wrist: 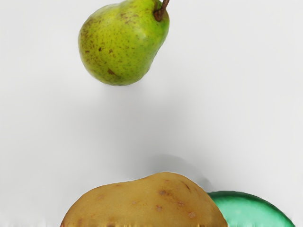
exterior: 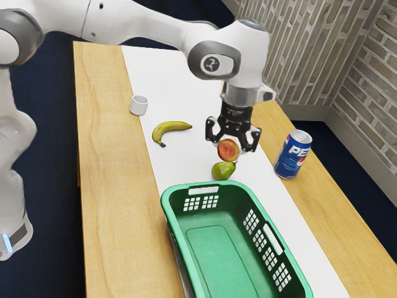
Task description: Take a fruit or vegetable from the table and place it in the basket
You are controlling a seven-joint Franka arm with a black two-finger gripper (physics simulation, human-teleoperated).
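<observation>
The big green basket (exterior: 223, 248) sits on the wooden table (exterior: 111, 186), partly on a long white strip (exterior: 180, 81). The robot's black gripper (exterior: 230, 146) is up in the air, past the end of the basket that is nearer the banana (exterior: 170, 128). Its two fingers are partly open, one on each side of a round food (exterior: 228, 151), and they pinch it between them. So the round food is outside the basket, up off the table. It looks red and orange from the side, but from the hand it looks mostly yellow-brown and lumpy, with little dark spots. I cannot tell which fruit or vegetable it is.

A green pear (exterior: 223, 171) lies on the white strip, just beside that same end of the basket. It has brown speckles and a brown stem (wrist: 162, 10). The yellow banana lies farther from the basket than the pear does. A small white cup (exterior: 139, 105) is farther from the basket still. The blue soda can (exterior: 293, 154) stands upright, off toward the exterior view's right from the basket.
</observation>
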